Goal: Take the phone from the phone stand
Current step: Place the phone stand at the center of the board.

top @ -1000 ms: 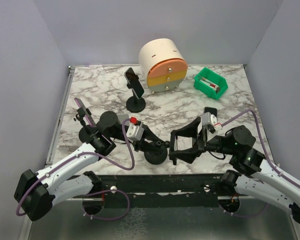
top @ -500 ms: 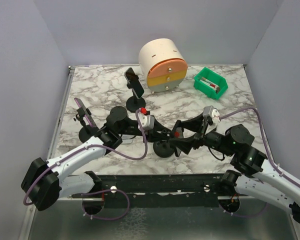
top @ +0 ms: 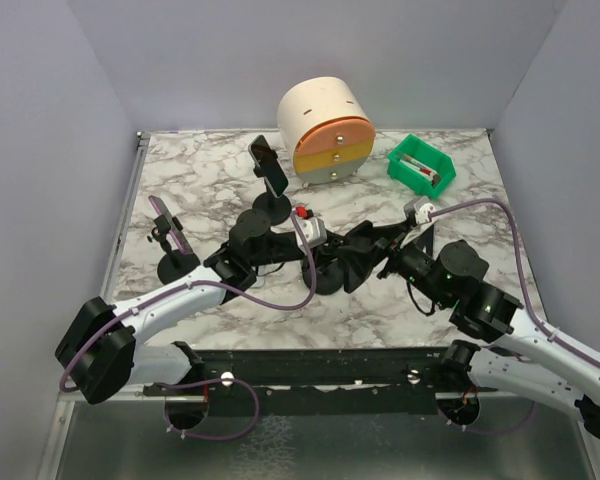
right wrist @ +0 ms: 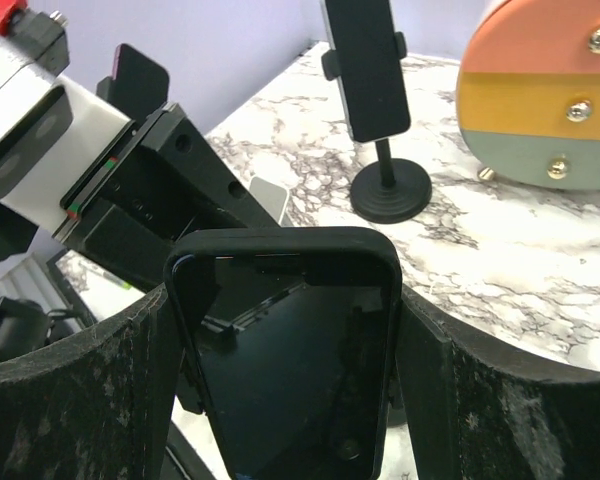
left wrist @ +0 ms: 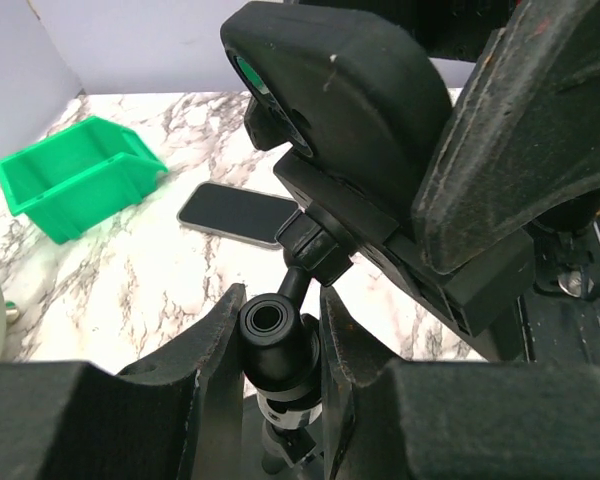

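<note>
The left gripper (left wrist: 280, 322) is pinching the neck of the phone stand (left wrist: 350, 110). Its narrow-set fingers (left wrist: 205, 365) are pressing on either side of the ball joint just under the cradle. The right gripper (right wrist: 285, 300) is reaching in from the other side and clasping the phone (right wrist: 285, 380) by its long edges, jaws set wide with a finger lying against each side of the black case.

The phone is standing upright, screen toward the right wrist camera, near the middle of the marble table (top: 460, 220), between the two arms. It appears to be sitting in the cradle, though the clamps are hidden behind it, so that is not certain.

A second stand (top: 271, 208) is carrying its own device just behind the pair, and a third stand (top: 170, 262) is standing toward the left edge with a purple one. A spare handset (left wrist: 238, 212) is lying flat on the marble beyond the left gripper. A round drawer unit (top: 325, 130) and a green bin (top: 420, 165) are sitting along the far edge.
</note>
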